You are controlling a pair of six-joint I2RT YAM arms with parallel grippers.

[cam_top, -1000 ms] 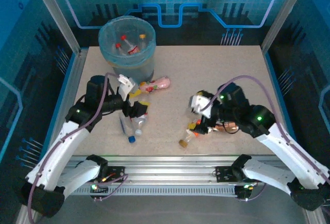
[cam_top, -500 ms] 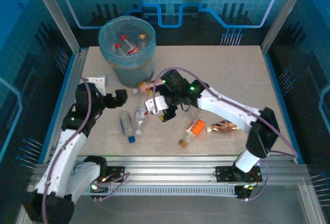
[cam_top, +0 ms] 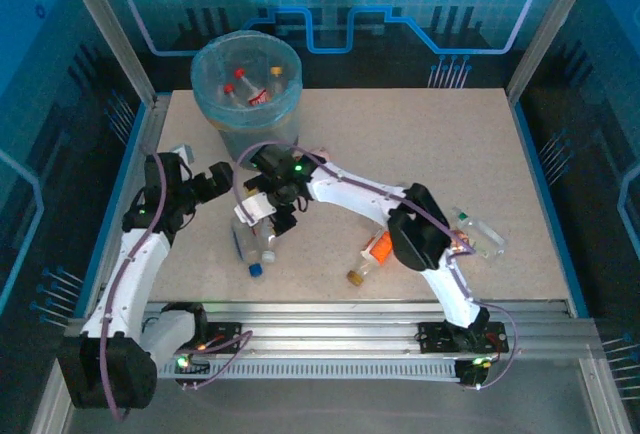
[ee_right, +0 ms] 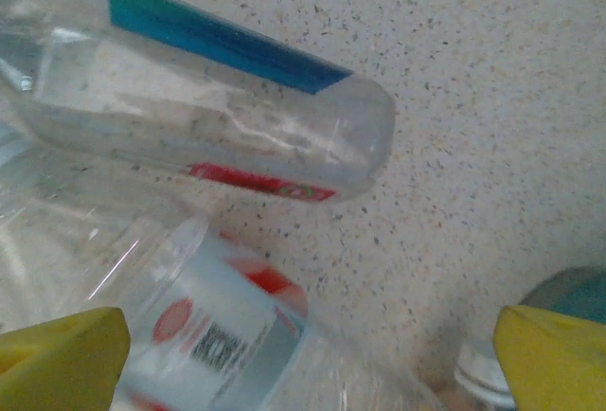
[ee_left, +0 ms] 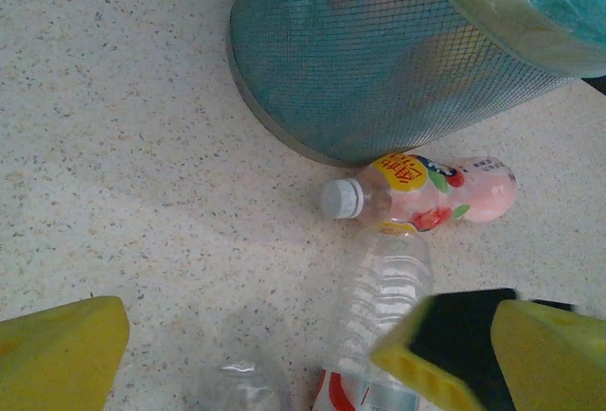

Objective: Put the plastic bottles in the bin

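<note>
Two bottles (ee_right: pixel 227 136) crowd beneath right gripper (ee_right: pixel 308 359), fingers apart; centre on one before closing; left gripper (ee_left: pixel 284 354) likewise apart

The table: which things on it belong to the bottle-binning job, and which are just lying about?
Job:
bin
bottles already inside it
pink bottle beside the bin
blue-capped clear bottle
orange-labelled bottle
clear bottle at far right

Not the job, fixtures rather than clutter:
table surface
aluminium rail
frame post
</note>
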